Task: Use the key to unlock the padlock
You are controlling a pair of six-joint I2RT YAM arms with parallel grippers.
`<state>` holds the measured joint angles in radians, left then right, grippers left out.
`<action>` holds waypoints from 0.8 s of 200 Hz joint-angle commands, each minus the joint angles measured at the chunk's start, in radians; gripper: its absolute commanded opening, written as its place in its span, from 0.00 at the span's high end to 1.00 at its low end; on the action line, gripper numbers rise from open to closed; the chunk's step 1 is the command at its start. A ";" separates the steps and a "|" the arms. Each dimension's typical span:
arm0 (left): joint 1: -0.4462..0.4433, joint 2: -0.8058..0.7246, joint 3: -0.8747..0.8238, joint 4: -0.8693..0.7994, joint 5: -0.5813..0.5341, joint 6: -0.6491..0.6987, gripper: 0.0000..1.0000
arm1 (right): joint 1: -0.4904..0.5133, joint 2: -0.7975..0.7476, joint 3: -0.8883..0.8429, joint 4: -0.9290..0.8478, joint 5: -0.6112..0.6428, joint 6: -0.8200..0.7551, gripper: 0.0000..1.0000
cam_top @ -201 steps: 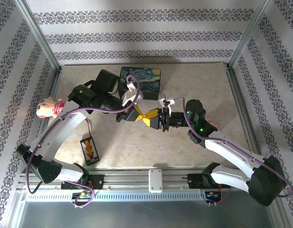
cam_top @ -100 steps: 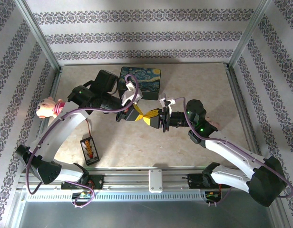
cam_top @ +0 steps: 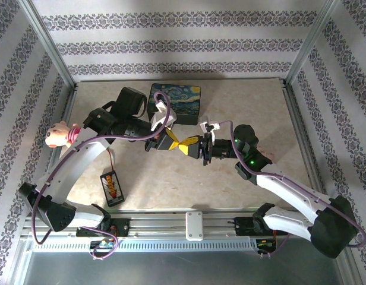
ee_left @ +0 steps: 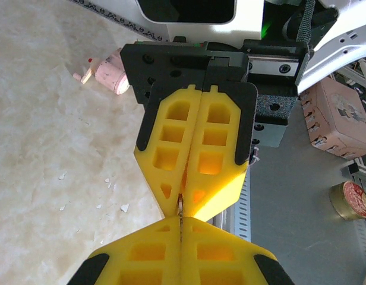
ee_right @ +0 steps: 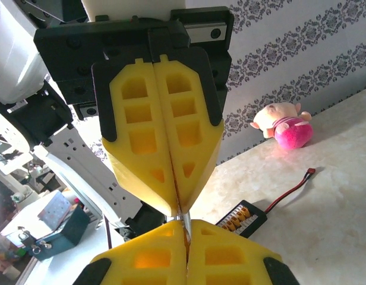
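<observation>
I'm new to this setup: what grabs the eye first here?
The yellow left end effector and right end effector, both shut, meet tip to tip over the middle of the table. Behind them sits a starry-night painted box; a pink plush toy lies at the left edge.

Top cam: high above near edge, looks down over whole table [cam_top: 248,113], fairly far off. Left wrist cam: right up close, peers past left gripper [ee_left: 180,222] nose-on at right gripper [ee_left: 182,200]. Right wrist cam: mirror of that, faces left gripper, wall [ee_right: 302,47] behind. All three share spot where grippers meet tip to tip.
</observation>
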<state>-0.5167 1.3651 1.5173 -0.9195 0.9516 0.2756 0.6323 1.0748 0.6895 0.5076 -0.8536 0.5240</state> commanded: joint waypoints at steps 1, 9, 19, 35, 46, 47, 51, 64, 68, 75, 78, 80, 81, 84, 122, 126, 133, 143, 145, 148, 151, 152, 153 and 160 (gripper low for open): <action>0.022 -0.025 -0.022 0.057 0.030 -0.028 1.00 | 0.002 -0.035 -0.022 0.052 0.030 0.001 1.00; 0.025 -0.027 -0.026 0.066 0.035 -0.040 1.00 | 0.002 -0.040 -0.025 0.052 0.038 0.004 1.00; 0.029 -0.027 -0.030 0.083 0.036 -0.062 1.00 | -0.001 -0.042 -0.023 0.038 0.055 0.013 1.00; 0.045 -0.030 -0.047 0.138 0.033 -0.125 0.70 | -0.009 -0.034 -0.012 0.000 0.071 0.027 1.00; 0.057 -0.036 -0.059 0.190 0.015 -0.187 0.46 | -0.016 -0.021 -0.005 -0.026 0.084 0.042 1.00; 0.058 -0.037 -0.059 0.194 0.012 -0.194 0.44 | -0.017 -0.019 -0.005 -0.028 0.085 0.044 1.00; 0.061 -0.040 -0.064 0.212 -0.002 -0.219 0.35 | -0.021 -0.016 -0.005 -0.031 0.088 0.050 1.00; 0.070 -0.056 -0.076 0.273 -0.070 -0.301 0.01 | -0.028 0.001 -0.008 -0.034 0.103 0.077 1.00; 0.070 -0.062 -0.080 0.291 -0.091 -0.325 0.01 | -0.031 0.006 -0.010 -0.036 0.107 0.082 1.00; 0.074 -0.074 -0.086 0.316 -0.141 -0.367 0.01 | -0.034 0.014 -0.011 -0.036 0.111 0.089 1.00; 0.078 -0.080 -0.089 0.325 -0.164 -0.383 0.01 | -0.035 0.018 -0.011 -0.036 0.111 0.092 1.00; 0.079 -0.083 -0.091 0.331 -0.181 -0.394 0.01 | -0.034 0.020 -0.009 -0.038 0.109 0.093 1.00; 0.079 -0.085 -0.092 0.334 -0.188 -0.399 0.01 | -0.035 0.022 -0.009 -0.039 0.109 0.094 1.00; 0.080 -0.092 -0.095 0.343 -0.214 -0.414 0.01 | -0.036 0.026 -0.005 -0.044 0.106 0.098 1.00; 0.082 -0.135 -0.146 0.397 -0.555 -0.535 0.01 | -0.048 0.109 0.050 -0.112 0.089 0.133 1.00; 0.082 -0.136 -0.154 0.403 -0.588 -0.549 0.01 | -0.049 0.118 0.054 -0.113 0.095 0.139 1.00; 0.082 -0.136 -0.173 0.418 -0.637 -0.570 0.01 | -0.052 0.133 0.061 -0.121 0.119 0.155 1.00; 0.082 -0.136 -0.202 0.444 -0.706 -0.601 0.01 | -0.062 0.156 0.067 -0.132 0.153 0.185 1.00; 0.082 -0.135 -0.207 0.449 -0.721 -0.608 0.01 | -0.065 0.160 0.068 -0.132 0.157 0.193 1.00; 0.081 -0.135 -0.216 0.457 -0.739 -0.619 0.01 | -0.069 0.169 0.069 -0.132 0.162 0.205 1.00; 0.081 -0.133 -0.224 0.464 -0.754 -0.627 0.01 | -0.075 0.177 0.071 -0.132 0.168 0.221 1.00; 0.081 -0.133 -0.227 0.467 -0.760 -0.631 0.01 | -0.077 0.180 0.072 -0.132 0.169 0.226 1.00; 0.081 -0.132 -0.229 0.469 -0.766 -0.634 0.01 | -0.078 0.183 0.072 -0.132 0.170 0.231 1.00; 0.082 -0.130 -0.247 0.491 -0.800 -0.652 0.01 | -0.089 0.202 0.073 -0.123 0.172 0.266 1.00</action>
<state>-0.4484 1.2278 1.3277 -0.5274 0.3801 -0.2527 0.5774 1.2312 0.7265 0.3874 -0.7361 0.6800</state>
